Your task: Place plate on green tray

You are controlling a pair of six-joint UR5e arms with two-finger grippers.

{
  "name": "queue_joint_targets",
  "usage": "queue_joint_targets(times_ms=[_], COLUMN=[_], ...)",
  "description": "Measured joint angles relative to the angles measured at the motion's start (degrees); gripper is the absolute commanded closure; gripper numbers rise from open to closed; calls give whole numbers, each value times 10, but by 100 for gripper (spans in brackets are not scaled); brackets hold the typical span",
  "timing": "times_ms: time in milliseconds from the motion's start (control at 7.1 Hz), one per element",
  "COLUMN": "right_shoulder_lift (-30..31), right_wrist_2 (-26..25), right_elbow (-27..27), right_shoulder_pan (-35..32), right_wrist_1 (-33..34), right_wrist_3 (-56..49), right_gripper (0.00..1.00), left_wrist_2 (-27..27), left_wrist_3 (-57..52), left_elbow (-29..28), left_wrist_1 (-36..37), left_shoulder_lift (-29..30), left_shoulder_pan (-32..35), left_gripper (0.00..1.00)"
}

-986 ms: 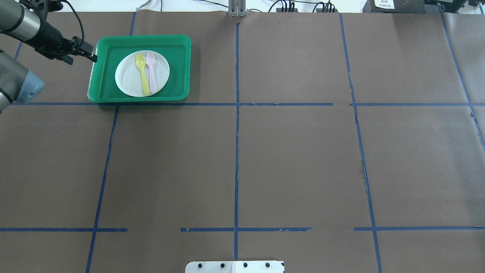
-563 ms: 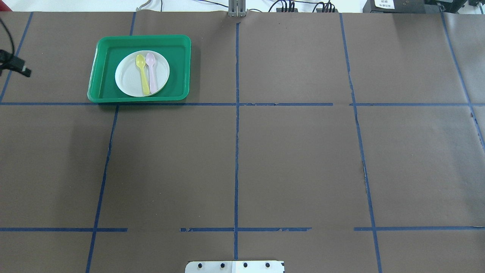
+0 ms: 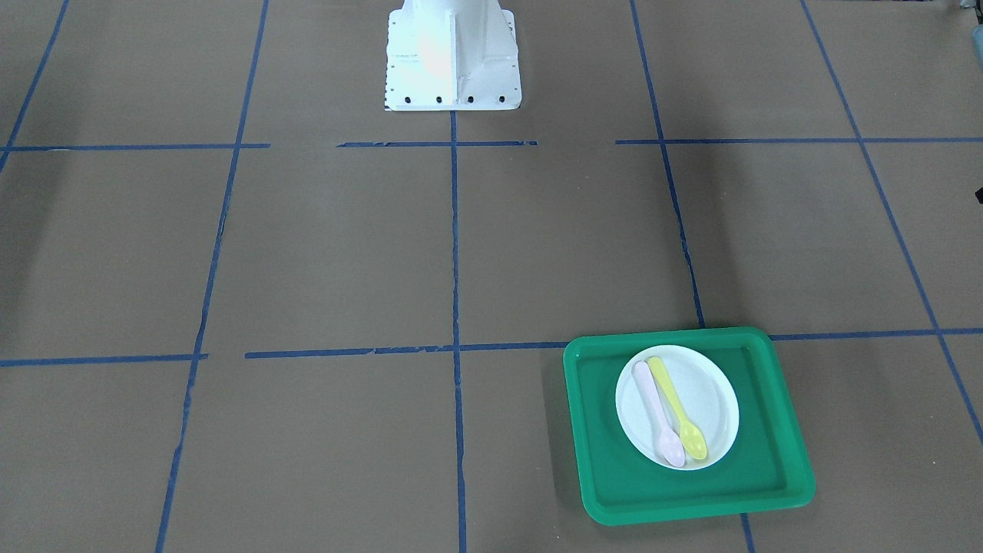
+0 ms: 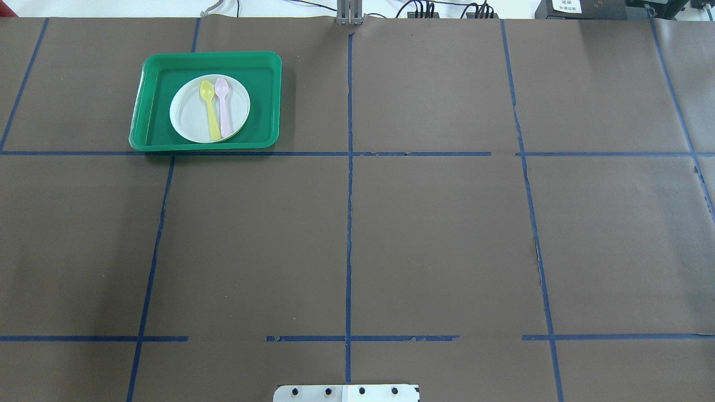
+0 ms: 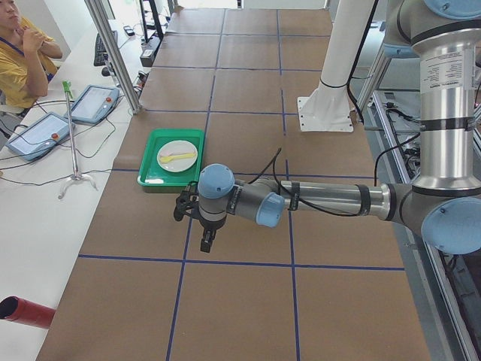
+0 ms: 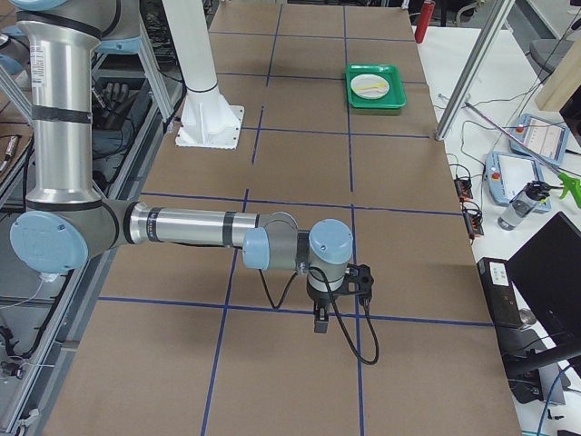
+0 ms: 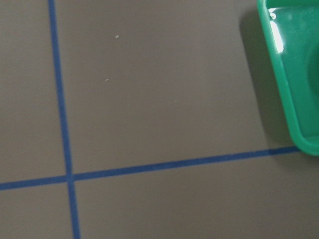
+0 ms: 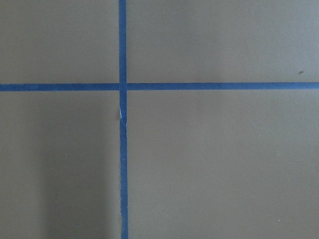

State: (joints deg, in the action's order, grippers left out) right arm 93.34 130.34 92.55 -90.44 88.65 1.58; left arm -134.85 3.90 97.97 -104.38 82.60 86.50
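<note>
The white plate [image 4: 187,114] lies inside the green tray [image 4: 262,100] at the far left of the table, with a yellow spoon [image 4: 210,111] and a pink spoon [image 4: 224,109] on it. Plate [image 3: 710,395] and tray [image 3: 599,430] also show in the front view. The tray's corner [image 7: 294,74] shows in the left wrist view. My left gripper [image 5: 204,244] shows only in the exterior left view, above the table and apart from the tray [image 5: 150,158]; I cannot tell whether it is open or shut. My right gripper [image 6: 320,324] shows only in the exterior right view, far from the tray [image 6: 392,91]; its state cannot be told.
The brown table cover carries a grid of blue tape lines [image 4: 349,195]. The robot's white base [image 3: 451,54] stands at the near edge. A person sits beyond the far edge [image 5: 22,53], beside tablets and cables.
My left arm, which was by the tray's left rim a second ago, has drawn back to the left and left the overhead view. Plate, spoons and tray have not moved.
</note>
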Motion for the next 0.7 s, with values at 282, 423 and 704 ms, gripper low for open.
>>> queue_joint_targets(times_ms=[282,423,704], right_shoulder_lift=[0,0,0], right_wrist_2=[0,0,0], right_elbow=[0,0,0], right_shoulder_pan=[0,0,0], right_wrist_1=[0,0,-1], right_wrist_3=[0,0,0], right_gripper=[0,0,0], left_wrist_2=[2,3,1], left_wrist_3=[-67,-79,-85], left_elbow=[1,0,0], left_wrist_1=[59,73,105], left_shoulder_lift=[-8,-8,0], left_shoulder_pan=[35,42,48], left_gripper=[0,0,0])
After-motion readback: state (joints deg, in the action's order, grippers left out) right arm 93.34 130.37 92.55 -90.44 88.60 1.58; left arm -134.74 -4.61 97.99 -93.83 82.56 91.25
